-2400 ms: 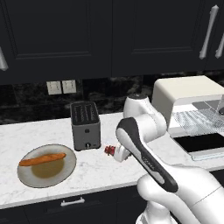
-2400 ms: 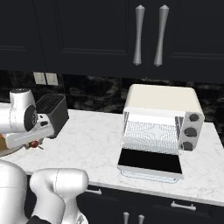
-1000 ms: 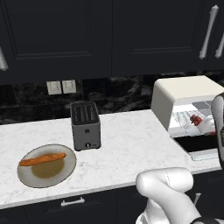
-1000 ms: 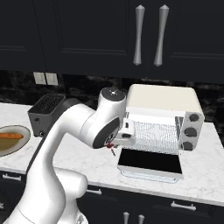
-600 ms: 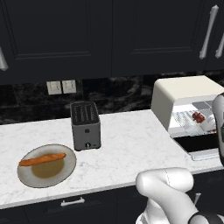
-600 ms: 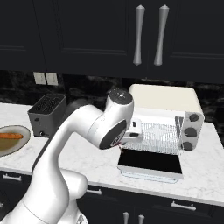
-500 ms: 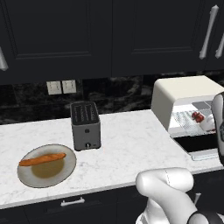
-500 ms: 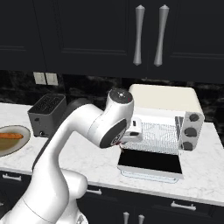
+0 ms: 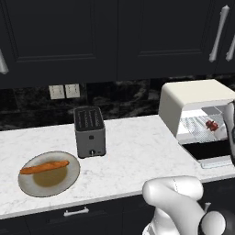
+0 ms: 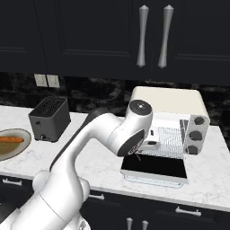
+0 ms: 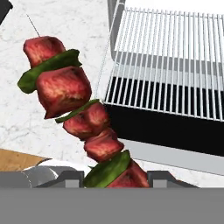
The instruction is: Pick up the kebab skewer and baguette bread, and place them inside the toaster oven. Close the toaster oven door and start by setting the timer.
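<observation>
**A:** Status?

**B:** My gripper [image 11: 114, 175] is clamped narrow on the base of the kebab skewer [image 11: 74, 113], a thin stick threaded with dark-red meat chunks and green pepper slices. Holding it by the low end leaves the loaded length free to go in first.

**A:** Where relative to the oven?

**B:** At the mouth of the cream-white boxy toaster oven [image 10: 168, 101]. In the left base view the red chunks [image 9: 211, 125] sit right at the opening. The dark glass toaster oven door [image 10: 155, 167] is folded down flat toward me, so my hand has to stay above it.

**A:** Over the rack?

**B:** Not yet, I'd say. In the hand view the silver wire rack [image 11: 175, 57] is off to one side and the skewer tip points over the white marble surface [image 9: 133, 151]. It probably needs lining up before release.

**A:** Bread?

**B:** The long orange-brown baguette bread [image 9: 44, 166] lies on the round grey plate [image 9: 27, 183] at the far end of the surface, beyond the small dark-grey slot toaster [image 9: 89, 131]. Untouched, so that's the second trip. Door and timer come after.
</observation>
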### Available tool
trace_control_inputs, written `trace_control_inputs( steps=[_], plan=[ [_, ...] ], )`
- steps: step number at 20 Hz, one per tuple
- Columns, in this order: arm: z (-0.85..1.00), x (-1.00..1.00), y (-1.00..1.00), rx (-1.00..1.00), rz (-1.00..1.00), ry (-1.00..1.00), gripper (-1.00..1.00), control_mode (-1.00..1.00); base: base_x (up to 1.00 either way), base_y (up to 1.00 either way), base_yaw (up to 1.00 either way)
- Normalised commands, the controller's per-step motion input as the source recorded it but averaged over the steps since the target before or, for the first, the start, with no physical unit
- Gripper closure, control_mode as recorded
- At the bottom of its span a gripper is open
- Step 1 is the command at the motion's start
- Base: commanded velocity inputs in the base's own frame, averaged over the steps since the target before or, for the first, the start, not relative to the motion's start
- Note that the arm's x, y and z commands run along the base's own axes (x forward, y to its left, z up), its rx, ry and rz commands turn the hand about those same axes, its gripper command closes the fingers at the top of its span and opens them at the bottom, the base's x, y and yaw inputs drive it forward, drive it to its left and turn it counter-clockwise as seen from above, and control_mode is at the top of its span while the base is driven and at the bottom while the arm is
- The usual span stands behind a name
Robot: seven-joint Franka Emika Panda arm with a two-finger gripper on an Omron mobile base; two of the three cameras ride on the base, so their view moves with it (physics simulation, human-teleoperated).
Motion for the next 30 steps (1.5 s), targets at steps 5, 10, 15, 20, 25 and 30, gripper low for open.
trace_control_inputs(
  steps=[5, 10, 15, 20, 25, 30],
  plan=[
    [-0.02, 0.52, 0.00, 0.00, 0.00, 0.00, 1.00, -1.00, 0.00, 0.00, 0.00],
    [-0.16, 0.33, -0.02, 0.00, 0.00, 0.03, 1.00, -1.00, 0.00, 0.00, 0.00],
    [-0.25, 0.21, -0.24, 0.00, 0.00, 0.00, 1.00, -1.00, 0.00, 0.00, 0.00],
    [-0.07, 0.26, -0.37, 0.00, 0.00, 0.01, 1.00, -1.00, 0.00, 0.00, 0.00],
    [-0.25, 0.12, -0.12, 0.00, 0.00, 0.01, 1.00, -1.00, 0.00, 0.00, 0.00],
    [-0.07, 0.22, 0.06, 0.00, 0.00, 0.00, 1.00, -1.00, 0.00, 0.00, 0.00]
  ],
)
